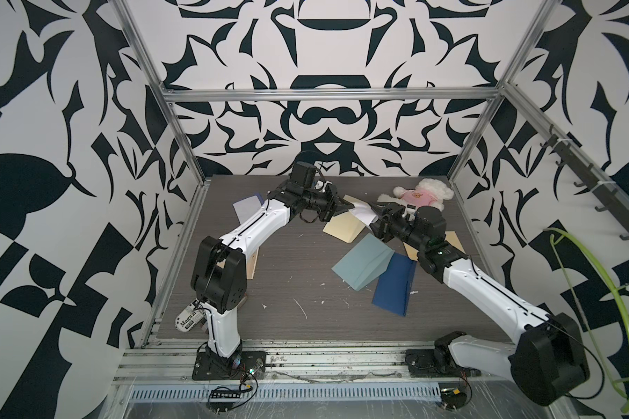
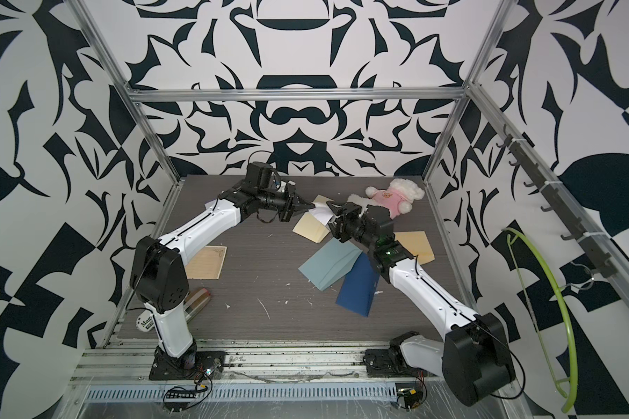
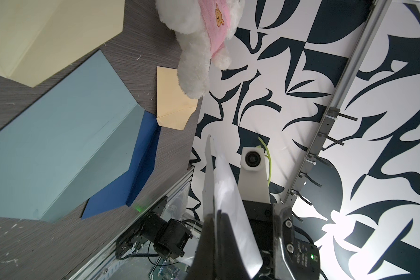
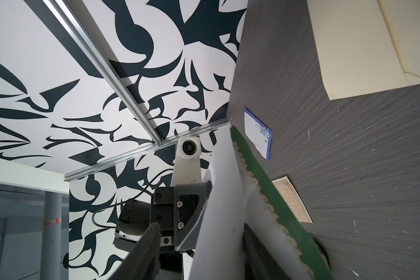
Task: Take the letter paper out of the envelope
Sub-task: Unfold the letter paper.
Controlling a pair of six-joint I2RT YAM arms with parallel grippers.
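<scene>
Two loose sheets lie left of the left tool [image 1: 345, 207]: a blue-bordered one [image 1: 246, 207] beside its arm and a lined tan one [image 2: 206, 263] further back toward its base. The right wrist view shows both, the left wrist view neither.

The left tool is pinched tight on one white sheet [image 1: 362, 214], held above the desk [image 1: 287, 301]. Its wrist view shows that sheet [image 3: 228, 198] edge-on, running out from between the closed fingers.

The right tool [image 1: 375, 212] meets it tip to tip, jaws partway apart. In the right wrist view the sheet lies against one finger [image 4: 260, 247], with a clear gap to the other [image 4: 148, 244]. Only that view shows a green scalloped band [image 4: 264, 194] along the sheet. I cannot tell whether the sheet is the letter or the envelope.

Four envelopes lie flat. A cream one [image 1: 342, 230] is under both tools, and a grey-blue one [image 1: 360, 263] and a dark blue one [image 1: 394, 286] lie nearer the right arm's base. A tan one [image 2: 416, 245] lies beneath that arm. One plush toy [image 1: 427, 194] sits just beyond the right tool.
</scene>
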